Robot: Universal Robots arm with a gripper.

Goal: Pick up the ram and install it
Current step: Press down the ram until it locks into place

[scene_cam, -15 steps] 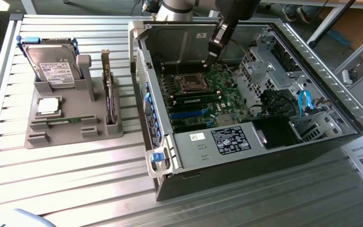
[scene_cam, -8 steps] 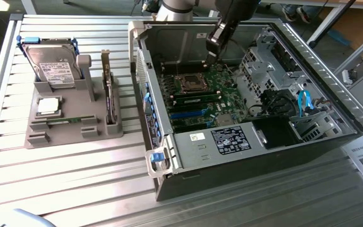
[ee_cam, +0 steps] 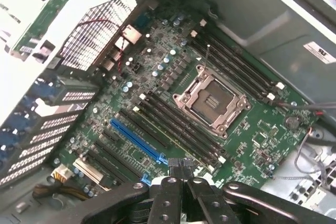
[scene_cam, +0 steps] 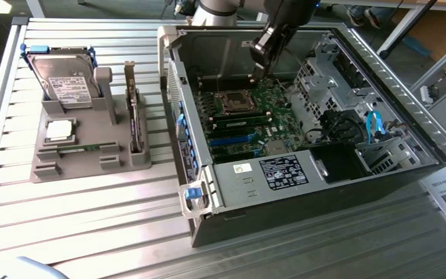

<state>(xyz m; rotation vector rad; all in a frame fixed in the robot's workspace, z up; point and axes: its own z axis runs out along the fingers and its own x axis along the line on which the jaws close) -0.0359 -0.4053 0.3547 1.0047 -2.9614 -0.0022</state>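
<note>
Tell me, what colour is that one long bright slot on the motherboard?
Blue: the long slot stands out clearest in the wrist view.

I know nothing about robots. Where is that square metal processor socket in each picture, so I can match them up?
Exterior view: the processor socket sits on the green board inside the open computer case.
Wrist view: the processor socket lies mid-board, between two banks of dark memory slots.
Shared landmark: the long blue slot, past one bank of memory slots from the socket.
</note>
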